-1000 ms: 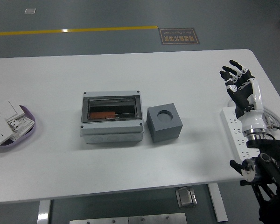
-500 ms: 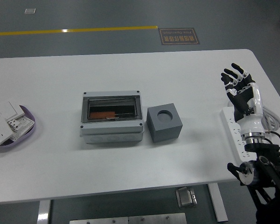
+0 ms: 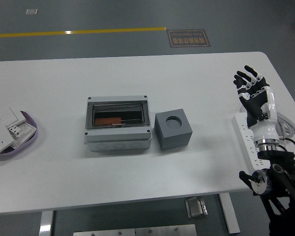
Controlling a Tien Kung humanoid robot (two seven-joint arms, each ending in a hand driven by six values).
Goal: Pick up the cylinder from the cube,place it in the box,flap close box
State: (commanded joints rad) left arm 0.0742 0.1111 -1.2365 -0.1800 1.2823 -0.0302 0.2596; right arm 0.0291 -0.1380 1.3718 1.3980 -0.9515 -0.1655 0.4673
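**Q:** Where is your hand, and what does it have hold of?

**A:** My right hand (image 3: 253, 93) is raised over the right end of the white table (image 3: 137, 162), fingers (image 3: 244, 76) spread and pointing away from me, palm bare. It grips nothing. Beneath my wrist lies a white power strip (image 3: 248, 140) with its cable looping off toward the table's edge.

**Q:** And the task's things?

**A:** The grey box (image 3: 118, 123) sits near the middle of the table, its dark see-through flap lying across the top. Through the flap I make out something orange-red inside; I cannot tell what it is. Just beside the box, on its right, stands the grey cube (image 3: 173, 129), close to touching it. The round socket in the cube's top face shows as a pale circle, and I cannot say from here whether the cylinder sits in it. Both are well apart from my hand.

**Q:** Any writing you can read?

**A:** There is a dark floor sign (image 3: 188, 38) beyond the far edge with pale characters, too small to read. A yellow line (image 3: 78, 32) runs along the floor beside it.

**Q:** Anything else on the table?

**A:** At the left end, a purple tray (image 3: 29, 137) holding white switch plates (image 3: 7, 125).
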